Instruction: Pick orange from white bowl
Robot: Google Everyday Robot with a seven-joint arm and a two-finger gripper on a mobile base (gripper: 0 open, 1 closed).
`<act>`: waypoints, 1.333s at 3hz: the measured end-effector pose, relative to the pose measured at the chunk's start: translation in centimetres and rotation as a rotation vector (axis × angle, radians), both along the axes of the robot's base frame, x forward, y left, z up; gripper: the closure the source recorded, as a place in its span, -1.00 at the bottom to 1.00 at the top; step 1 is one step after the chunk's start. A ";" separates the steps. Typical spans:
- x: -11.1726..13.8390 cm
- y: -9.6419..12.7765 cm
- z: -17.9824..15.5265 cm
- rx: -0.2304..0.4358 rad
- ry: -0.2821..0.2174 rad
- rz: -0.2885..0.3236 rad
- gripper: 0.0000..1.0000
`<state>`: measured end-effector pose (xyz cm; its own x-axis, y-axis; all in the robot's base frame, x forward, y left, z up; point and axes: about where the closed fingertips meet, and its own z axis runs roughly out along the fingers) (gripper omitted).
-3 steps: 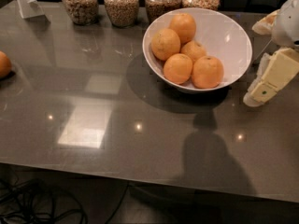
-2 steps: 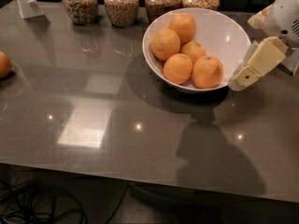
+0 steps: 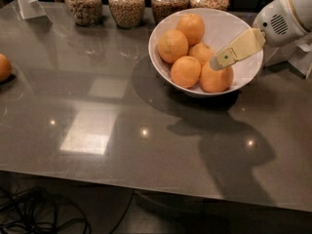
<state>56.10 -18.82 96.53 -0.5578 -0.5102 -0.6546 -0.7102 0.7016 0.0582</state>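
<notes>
The white bowl (image 3: 225, 29) stands on the grey table at the back right and holds several oranges. The front right orange (image 3: 218, 80) lies against the bowl's near wall, with another orange (image 3: 185, 71) to its left. My gripper (image 3: 215, 64) reaches in from the upper right on a white arm (image 3: 285, 14). Its cream tip hangs over the bowl, just above the front right orange. I cannot tell whether it touches the fruit.
Several glass jars of grain (image 3: 126, 5) line the back edge behind the bowl. A lone orange (image 3: 4, 67) lies at the table's left edge. A white stand (image 3: 28, 3) sits at the back left. Cables (image 3: 39, 218) lie on the floor below the front edge.
My gripper has moved left from beside the bowl's right side to over the bowl, above the front right orange. The oranges have not moved.
</notes>
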 end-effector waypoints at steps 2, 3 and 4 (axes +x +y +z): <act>1.1 0.5 -2.0 -0.017 0.001 -0.008 -1.00; 1.9 0.8 -3.8 -0.043 -0.016 -0.011 -0.96; 2.7 0.7 -5.4 -0.072 -0.047 -0.011 -0.80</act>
<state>58.77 -18.14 91.12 -0.5330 -0.5510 -0.6422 -0.7030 0.7107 -0.0263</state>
